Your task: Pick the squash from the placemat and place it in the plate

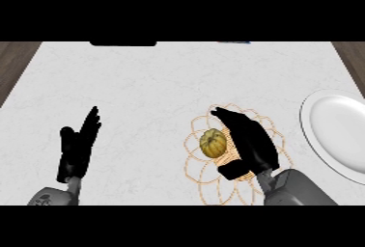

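I see the small, ribbed, yellow-brown squash (pixel 212 143) resting on the left part of the flower-shaped placemat of thin orange outlines (pixel 196 169). The mat lies flat, right of the middle of the white counter (pixel 143 82), toward its near edge. The round white plate (pixel 335 130) sits by the counter's right edge, apart from the mat and partly cut off in my view.

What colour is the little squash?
The squash is golden yellow with darker stripes, in the head view.
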